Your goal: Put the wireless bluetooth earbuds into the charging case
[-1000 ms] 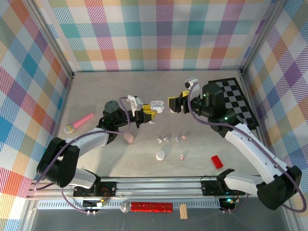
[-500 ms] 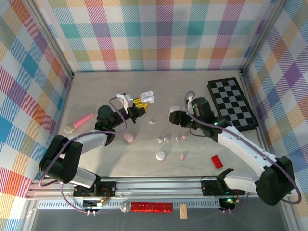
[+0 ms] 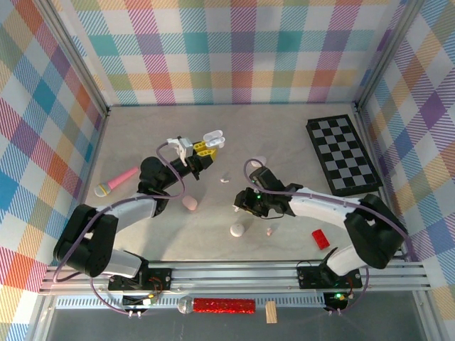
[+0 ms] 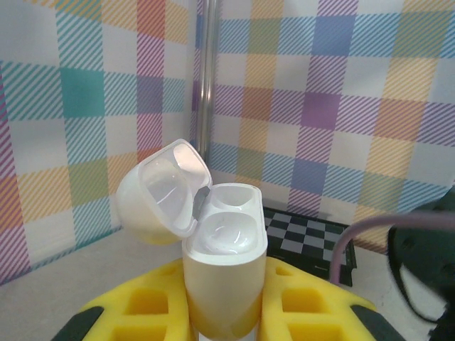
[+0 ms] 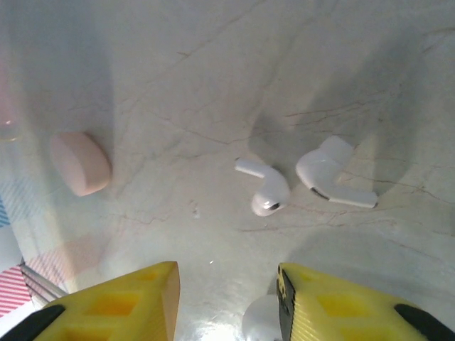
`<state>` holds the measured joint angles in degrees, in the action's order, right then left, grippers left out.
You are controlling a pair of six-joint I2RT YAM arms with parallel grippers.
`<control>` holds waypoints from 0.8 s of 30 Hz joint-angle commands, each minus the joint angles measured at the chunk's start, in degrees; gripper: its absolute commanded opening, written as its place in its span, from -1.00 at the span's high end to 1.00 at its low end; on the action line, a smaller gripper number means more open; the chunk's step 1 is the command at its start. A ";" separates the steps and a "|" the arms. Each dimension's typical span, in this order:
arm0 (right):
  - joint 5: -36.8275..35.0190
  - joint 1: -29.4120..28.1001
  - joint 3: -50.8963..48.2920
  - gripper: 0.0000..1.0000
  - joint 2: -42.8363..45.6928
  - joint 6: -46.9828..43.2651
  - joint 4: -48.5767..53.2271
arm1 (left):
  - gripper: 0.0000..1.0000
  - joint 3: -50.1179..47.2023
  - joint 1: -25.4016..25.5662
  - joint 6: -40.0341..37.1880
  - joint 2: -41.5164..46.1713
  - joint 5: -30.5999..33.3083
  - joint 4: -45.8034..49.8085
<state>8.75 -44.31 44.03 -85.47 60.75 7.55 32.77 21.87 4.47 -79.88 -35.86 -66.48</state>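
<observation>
We clamped the left claw [image 4: 224, 316] on the open, empty case [image 4: 224, 256]; the right claw [image 5: 227, 298], apart, hovered above earbuds [image 5: 266, 192] outside the case.

We are seeing bright, even light from overhead. In the right wrist view, soft shadows are pooling on the table [image 5: 178, 85], glare is washing its near edge, and the right gripper [image 5: 227, 305] is showing sharply.

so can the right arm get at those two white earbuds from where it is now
probably yes: the right arm holds its jaws parted low over the table, and the white earbuds lie just ahead of them with nothing between. the pink case sits well off to one side
</observation>
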 commanded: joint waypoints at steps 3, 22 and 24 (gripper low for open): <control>1.88 0.54 1.46 0.19 -4.08 2.18 -3.12 | 0.76 -0.43 -0.21 -2.91 4.01 0.18 3.10; 5.82 2.13 8.26 0.22 -15.67 0.04 -5.35 | 0.75 -1.49 -0.16 -5.54 7.27 -0.35 8.38; 6.01 2.13 9.25 0.23 -16.50 -0.77 -5.14 | 0.75 -1.49 -0.16 -5.70 7.45 -0.20 8.68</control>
<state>13.39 -42.11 51.20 -100.66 61.82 2.59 31.97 21.87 0.38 -74.19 -35.44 -57.23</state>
